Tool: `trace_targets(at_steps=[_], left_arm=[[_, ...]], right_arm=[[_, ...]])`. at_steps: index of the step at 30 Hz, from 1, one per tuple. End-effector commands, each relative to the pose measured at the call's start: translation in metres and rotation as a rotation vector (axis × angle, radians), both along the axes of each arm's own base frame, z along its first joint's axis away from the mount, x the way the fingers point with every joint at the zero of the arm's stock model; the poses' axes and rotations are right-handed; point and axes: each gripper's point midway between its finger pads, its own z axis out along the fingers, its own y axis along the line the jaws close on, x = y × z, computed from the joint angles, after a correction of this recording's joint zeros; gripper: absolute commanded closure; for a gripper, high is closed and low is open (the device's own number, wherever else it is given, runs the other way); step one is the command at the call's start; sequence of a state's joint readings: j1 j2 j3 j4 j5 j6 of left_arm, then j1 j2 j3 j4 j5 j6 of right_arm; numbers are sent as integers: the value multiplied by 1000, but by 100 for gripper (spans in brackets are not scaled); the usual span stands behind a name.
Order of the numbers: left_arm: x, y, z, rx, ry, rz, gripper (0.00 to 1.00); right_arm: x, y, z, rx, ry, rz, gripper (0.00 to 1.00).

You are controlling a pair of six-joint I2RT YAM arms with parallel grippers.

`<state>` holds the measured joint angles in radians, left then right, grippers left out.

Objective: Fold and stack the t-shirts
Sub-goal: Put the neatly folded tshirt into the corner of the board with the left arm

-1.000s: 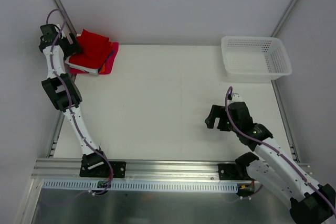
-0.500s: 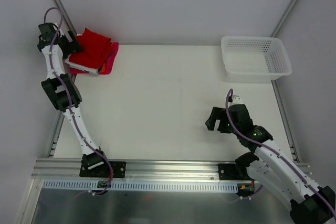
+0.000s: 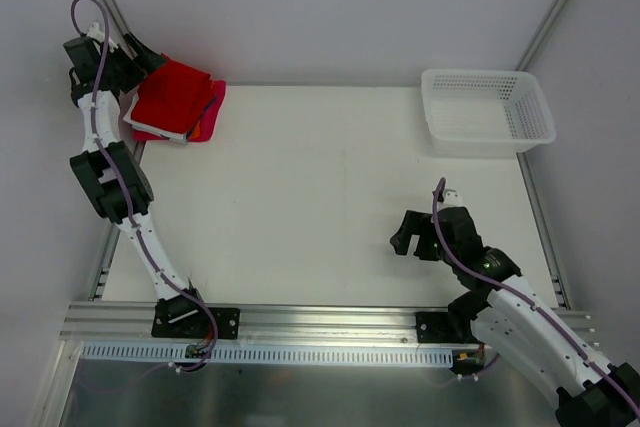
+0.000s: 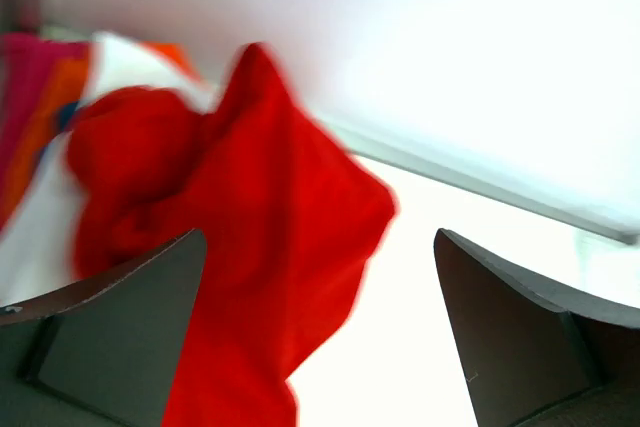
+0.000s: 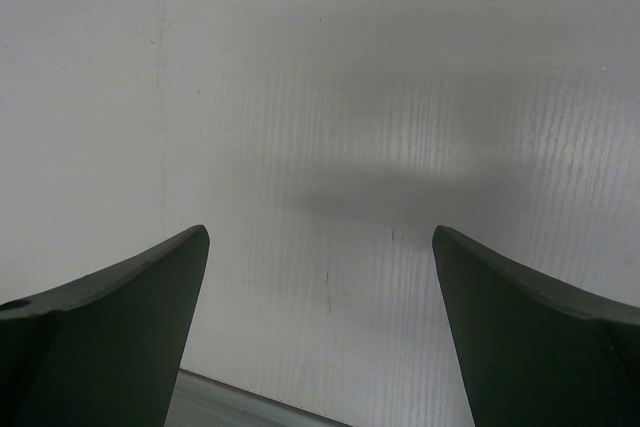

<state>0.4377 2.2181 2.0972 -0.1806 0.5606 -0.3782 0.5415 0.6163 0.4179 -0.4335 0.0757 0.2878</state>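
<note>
A bright red t-shirt (image 3: 175, 95) lies folded on top of a stack of folded t-shirts (image 3: 200, 127) at the table's far left corner; white, blue, orange and pink edges show under it. My left gripper (image 3: 148, 57) hangs open just above the stack's far left edge and holds nothing. In the left wrist view the red t-shirt (image 4: 250, 247) lies loose below the left gripper (image 4: 320, 237), rumpled, with the orange and pink layers (image 4: 40, 107) at the left. My right gripper (image 3: 402, 239) is open over bare table at the right, and the right wrist view shows this gripper (image 5: 320, 232) with nothing between its fingers.
A white mesh basket (image 3: 487, 110) stands at the far right corner. Metal frame rails (image 3: 110, 237) run along the table's left and right edges. The grey back wall stands right behind the stack.
My left gripper has lifted up and back off the red t-shirt toward the far left corner. My right gripper has drawn back a little toward the near edge.
</note>
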Motion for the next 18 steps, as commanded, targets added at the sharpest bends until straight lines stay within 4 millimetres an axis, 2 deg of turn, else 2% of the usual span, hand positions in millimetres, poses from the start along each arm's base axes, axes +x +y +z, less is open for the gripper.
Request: trace_targets(at_steps=[1, 3, 4, 7, 8, 11, 14, 18], left_arm=[[5, -41, 77, -101, -265, -184, 1], [5, -49, 64, -140, -234, -205, 1], [5, -58, 48, -150, -203, -211, 1], [6, -77, 23, -126, -174, -245, 1], [9, -91, 17, -121, -168, -268, 1], [17, -104, 4, -117, -147, -260, 1], [26, -104, -8, -88, -134, -224, 2], [37, -101, -12, -3, -148, -184, 2]], right_arm=[[0, -3, 2, 7, -16, -28, 1], [0, -3, 3, 10, -18, -31, 0], [0, -3, 4, 12, -22, -31, 1], [0, -2, 4, 19, -26, -35, 1], [0, -2, 5, 21, -27, -35, 1], [-3, -4, 3, 16, -23, -34, 0], [-6, -8, 2, 8, -25, -44, 1], [-7, -12, 4, 9, -44, -57, 1]])
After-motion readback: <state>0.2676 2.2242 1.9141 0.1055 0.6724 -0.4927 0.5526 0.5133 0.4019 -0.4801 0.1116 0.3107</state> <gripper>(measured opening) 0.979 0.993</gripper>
